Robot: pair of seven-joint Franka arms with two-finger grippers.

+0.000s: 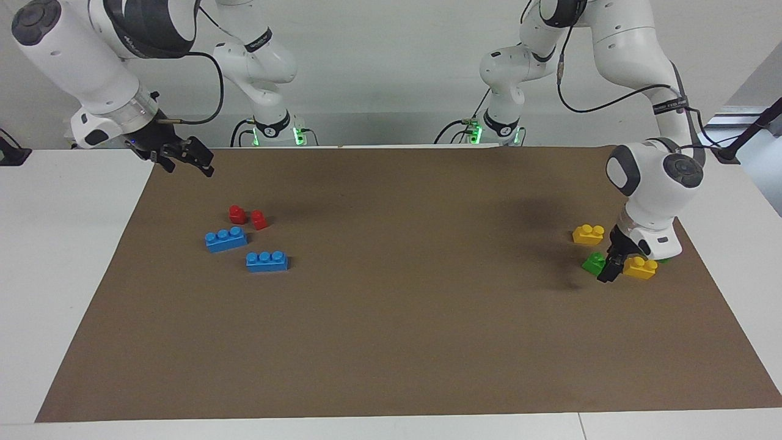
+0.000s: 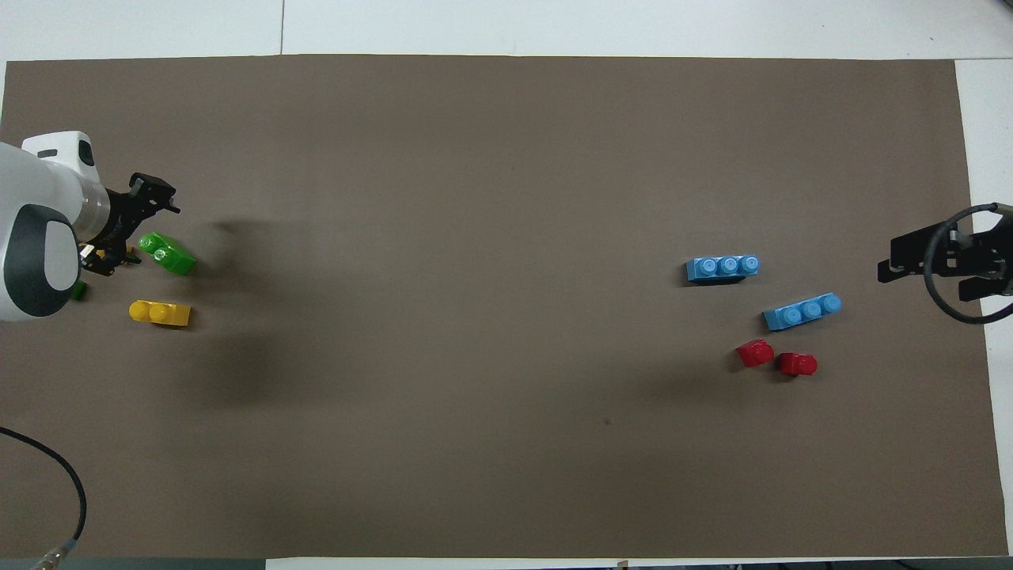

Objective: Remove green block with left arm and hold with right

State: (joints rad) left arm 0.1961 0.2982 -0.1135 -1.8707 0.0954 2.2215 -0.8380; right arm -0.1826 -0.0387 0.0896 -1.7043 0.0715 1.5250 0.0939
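The green block point(image 1: 592, 263) lies on the brown mat point(image 1: 391, 342) at the left arm's end, with its two studs showing in the overhead view point(image 2: 167, 254). My left gripper point(image 1: 613, 264) is low above the mat near the green block and a yellow brick point(image 1: 639, 267). Its fingers are open and hold nothing. In the overhead view the left gripper point(image 2: 128, 227) sits right beside the green block. My right gripper point(image 1: 188, 160) is open and empty. It waits in the air over the mat's edge at the right arm's end, and also shows in the overhead view point(image 2: 910, 265).
A second yellow brick point(image 1: 588, 234) lies nearer to the robots than the green block. A scrap of green point(image 1: 663, 261) peeks out from under the left arm. Two blue three-stud bricks point(image 1: 226, 239) point(image 1: 267, 261) and two red pieces point(image 1: 237, 214) point(image 1: 259, 219) lie toward the right arm's end.
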